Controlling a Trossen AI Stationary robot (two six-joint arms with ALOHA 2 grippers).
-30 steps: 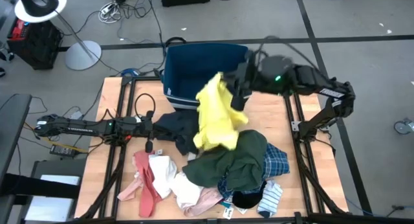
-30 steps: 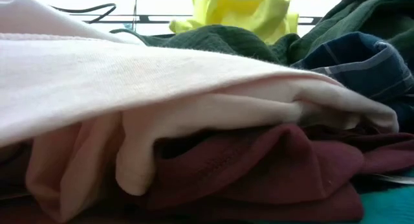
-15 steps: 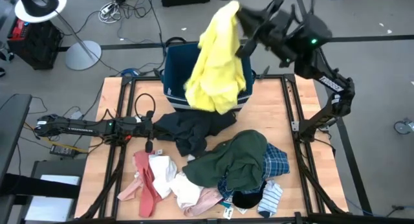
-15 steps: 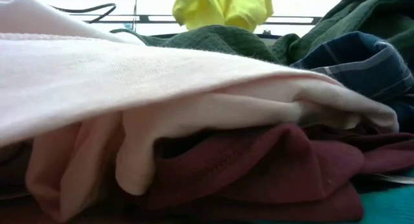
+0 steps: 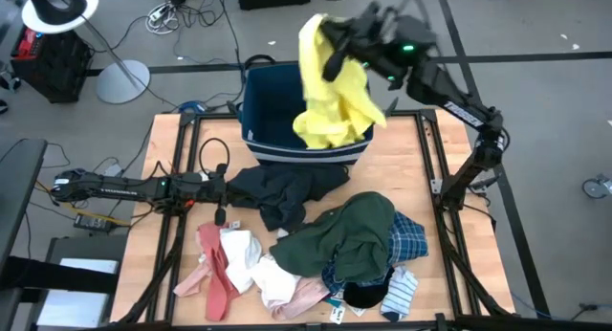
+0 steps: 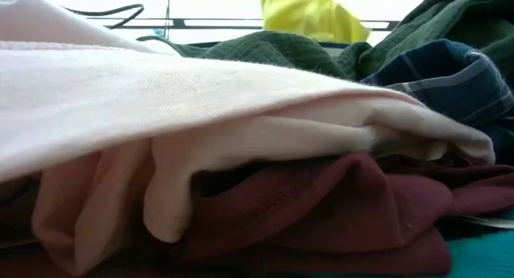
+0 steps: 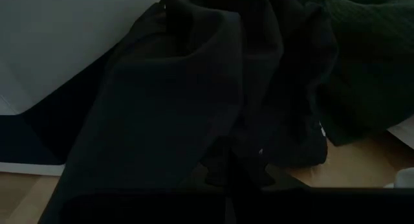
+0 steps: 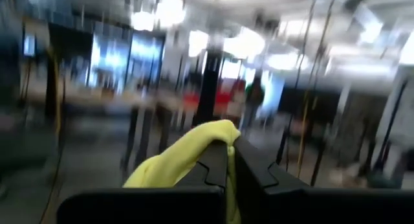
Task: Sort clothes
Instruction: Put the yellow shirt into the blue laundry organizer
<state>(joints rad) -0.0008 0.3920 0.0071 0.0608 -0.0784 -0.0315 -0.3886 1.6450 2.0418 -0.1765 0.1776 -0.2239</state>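
High view shows the right claw (image 5: 330, 44) raised above the far edge of the table (image 5: 449, 264), pinching a yellow garment (image 5: 330, 92) by one edge so that the cloth hangs free over the dark blue bin (image 5: 263, 106). Held that way, from a high corner, the garment clears the bin's rim and can probably fall inside once released, which suits putting it apart from the rest. The remaining clothes (image 5: 325, 245) lie in a loose heap on the near half of the table: a dark green piece on top, blue plaid and striped items beside it, pink, white and maroon pieces to the left, and a navy garment (image 5: 282, 192) just in front of the bin.

The left arm lies low along the table's left side, with the left claw (image 5: 222, 183) at the navy garment; I cannot tell how its fingers stand.

Right wrist view adds what the overhead cannot: the two fingers (image 8: 249, 169) pressed together with yellow cloth between them. Low view is filled by pink and maroon fabric, with dark green, blue plaid and a yellow scrap behind.
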